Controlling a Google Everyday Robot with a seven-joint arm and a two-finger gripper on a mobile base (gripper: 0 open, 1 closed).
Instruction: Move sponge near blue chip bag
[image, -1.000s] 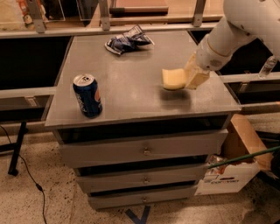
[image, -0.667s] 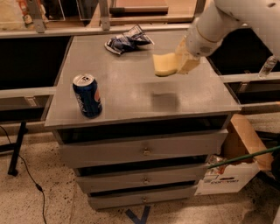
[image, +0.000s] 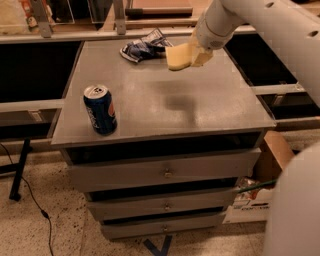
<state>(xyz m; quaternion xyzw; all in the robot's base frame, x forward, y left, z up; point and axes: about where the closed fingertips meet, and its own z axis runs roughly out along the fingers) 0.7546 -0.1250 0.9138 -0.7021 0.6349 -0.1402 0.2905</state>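
Observation:
My gripper (image: 194, 55) is shut on the pale yellow sponge (image: 178, 56) and holds it in the air above the back of the grey cabinet top (image: 150, 115). The sponge's shadow lies on the top, nearer the front. The blue chip bag (image: 144, 46), dark blue with white patches, lies crumpled at the back of the top, just left of the sponge. My white arm comes in from the upper right.
A blue soda can (image: 100, 109) stands upright near the front left of the top. The cabinet has drawers (image: 165, 172) below. A cardboard box (image: 265, 180) sits on the floor at the right. A metal rail (image: 60, 36) runs behind.
My gripper has lifted the sponge off the right side of the top and carried it up and back to the left, toward the chip bag.

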